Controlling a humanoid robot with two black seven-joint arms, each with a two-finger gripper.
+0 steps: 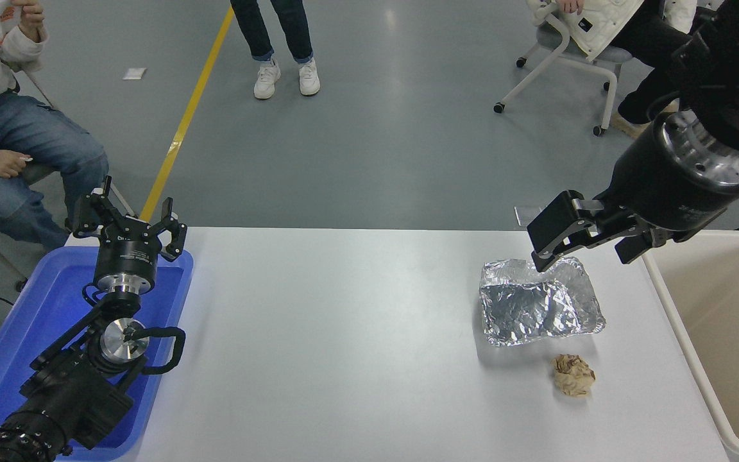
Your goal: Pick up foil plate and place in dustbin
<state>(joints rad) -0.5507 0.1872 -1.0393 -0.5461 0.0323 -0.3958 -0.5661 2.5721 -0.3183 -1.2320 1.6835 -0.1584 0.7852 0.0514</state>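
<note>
The right gripper [591,247] hangs open and empty above the far rim of the one foil plate [539,301], which lies on the table [344,333] beside the one dustbin [722,333]. Thin foil may crumple or slip. One paper ball [573,375] sits near.

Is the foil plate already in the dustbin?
No, the foil plate lies on the table, left of the dustbin.
</note>
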